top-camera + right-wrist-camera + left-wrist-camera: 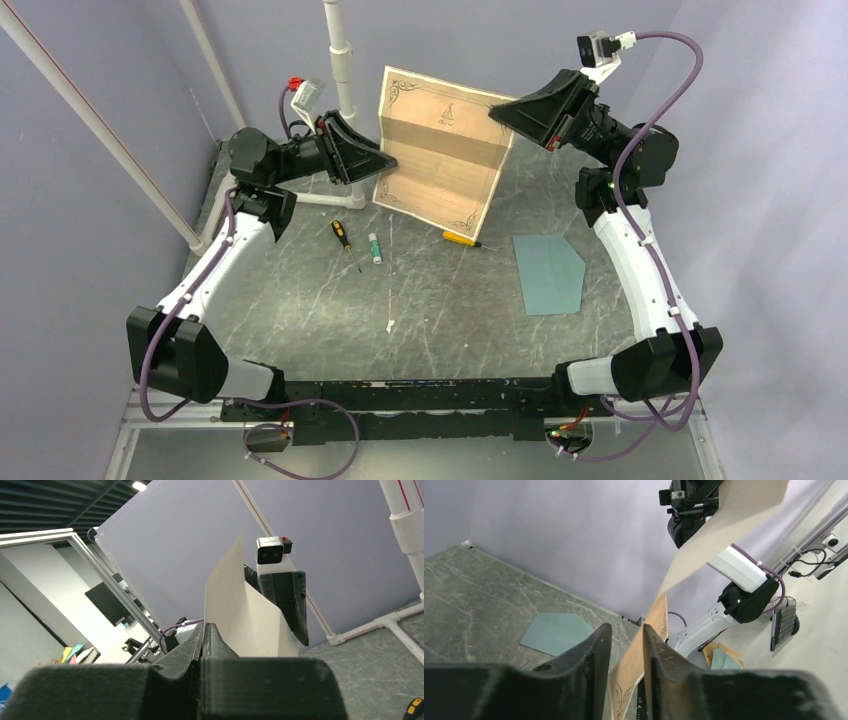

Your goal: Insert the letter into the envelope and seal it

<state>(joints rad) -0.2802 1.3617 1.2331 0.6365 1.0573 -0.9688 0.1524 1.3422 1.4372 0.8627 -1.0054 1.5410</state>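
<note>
Nearest us, the envelope [548,272] lies flat close to the right edge of the tabletop [300,300], unloaded, with a small screwdriver [341,234] further in toward the middle. Beyond them, over the far edge, the letter [440,150] hangs in the air between the arms. The right gripper [497,110] has its fingers pressed together on the sheet's upper right edge. The left gripper [388,160] stands at the lower left edge, its fingers [594,645] apart with the paper in the gap. We judge that only one firm pinch carries the sheet (it already bows). A left bite landing askew could crease or tear it, and an early right release could drop it short of the envelope. Only the left wrist view shows that gap. The overhead view hides it but shows both contact points and the fold lines. The right wrist view confirms the pinch and misses the envelope entirely.
</note>
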